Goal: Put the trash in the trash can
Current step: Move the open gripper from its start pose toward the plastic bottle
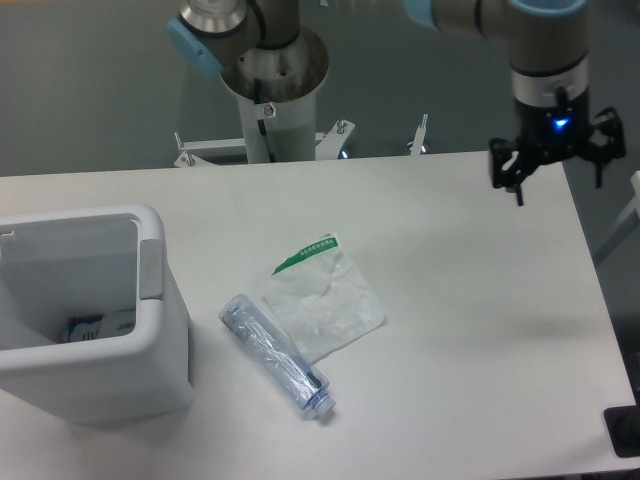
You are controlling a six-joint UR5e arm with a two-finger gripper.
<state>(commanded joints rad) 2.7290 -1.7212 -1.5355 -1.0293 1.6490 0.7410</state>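
Note:
A clear bluish plastic bottle (277, 354) lies on its side on the white table, its white cap toward the front right. A flat translucent plastic bag (325, 296) with a green-and-white strip lies next to it, its left edge touching or tucked under the bottle. The white boxy trash can (152, 330) stands at the front left. My gripper (557, 173) hangs open and empty high over the table's far right corner, well away from both pieces.
The robot's base column (272, 100) stands behind the table's far edge at centre. A small label or paper (88, 328) lies inside the trash can. A dark object (624, 432) sits at the table's front right corner.

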